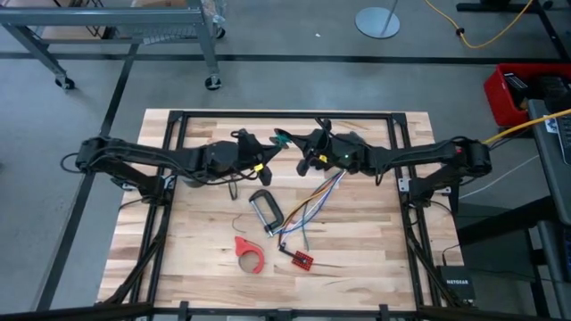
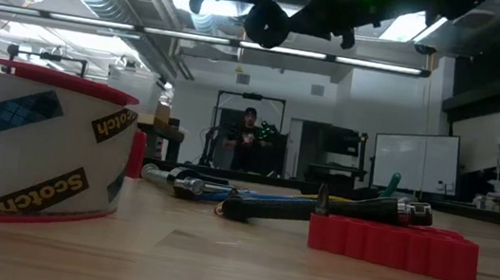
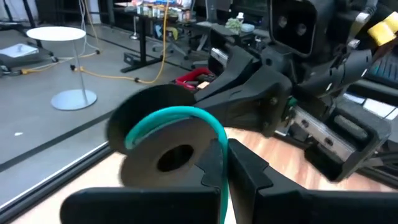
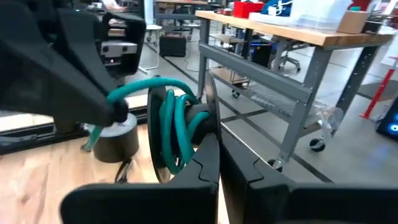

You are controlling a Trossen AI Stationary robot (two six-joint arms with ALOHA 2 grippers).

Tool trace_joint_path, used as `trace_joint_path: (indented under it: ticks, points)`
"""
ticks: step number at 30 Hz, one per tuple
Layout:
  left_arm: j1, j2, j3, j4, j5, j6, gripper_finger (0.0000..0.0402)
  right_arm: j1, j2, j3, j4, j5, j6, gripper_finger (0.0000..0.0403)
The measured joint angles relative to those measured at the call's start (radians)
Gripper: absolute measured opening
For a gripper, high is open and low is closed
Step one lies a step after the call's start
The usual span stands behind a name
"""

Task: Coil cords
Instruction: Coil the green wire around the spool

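The cord is a green line wound on a small flat black round coil (image 4: 177, 134), which hangs high above the table's far middle (image 1: 284, 138) and shows at the top of the low view (image 2: 266, 23). A green tail (image 3: 186, 115) arcs over the coil's round face. My left gripper (image 3: 222, 168) comes from the table's left and is shut on that tail. My right gripper (image 4: 217, 158) comes from the right and is shut on the coil. The two grippers nearly meet (image 1: 290, 152). My left gripper pinches the green tail (image 3: 219, 146) between its two fingers, just where it comes down off the coil's rim. The fingers reach in nearly level from the table's left. The tail bends in a slack arc over the coil. My right gripper pinches the rim of the coil's black side disc (image 4: 208, 140) between its two fingers, at the edge nearest the gripper. It comes in nearly level from the table's right. The coil stands on edge, lifted clear of the table, with green turns (image 4: 174, 124) showing beside the disc.
On the table below lie a black C-clamp (image 1: 265, 209), a multicoloured wire bundle (image 1: 312, 201) joined to a small red board (image 1: 302, 259), and a red-rimmed tape roll (image 1: 250, 252). A grey tape roll (image 4: 115, 140) stands under the left gripper. A person stands far behind the table (image 2: 247, 140).
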Motion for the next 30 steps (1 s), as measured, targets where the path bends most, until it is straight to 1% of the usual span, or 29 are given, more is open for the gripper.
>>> trace_joint_path:
  ticks: [3, 9, 14, 19, 24, 27, 30]
  points:
    - [-0.004, 0.033, 0.000, 0.042, 0.014, 0.001, 0.0000, 0.000, 0.015, 0.022, 0.001, 0.021, 0.000, 0.0003]
    - [-0.008, 0.085, 0.001, 0.069, 0.013, 0.000, 0.0000, 0.000, 0.021, 0.073, 0.001, 0.018, -0.007, 0.0003]
    - [-0.019, 0.091, 0.001, 0.059, -0.011, 0.057, 0.0000, 0.001, 0.019, 0.102, -0.008, 0.015, -0.048, 0.0003]
    - [-0.047, 0.086, 0.002, -0.010, -0.113, 0.123, 0.0000, 0.001, 0.013, 0.127, -0.067, -0.035, -0.052, 0.0003]
    - [-0.076, 0.086, 0.002, -0.048, -0.231, 0.192, 0.0000, 0.001, -0.006, 0.139, -0.139, -0.041, -0.051, 0.0003]
    - [-0.095, 0.086, 0.001, -0.038, -0.320, 0.243, 0.0000, 0.001, -0.008, 0.139, -0.140, -0.050, -0.046, 0.0003]
    - [-0.112, 0.087, 0.000, 0.018, -0.343, 0.308, 0.0000, 0.001, -0.011, 0.140, -0.126, -0.050, -0.043, 0.0003]
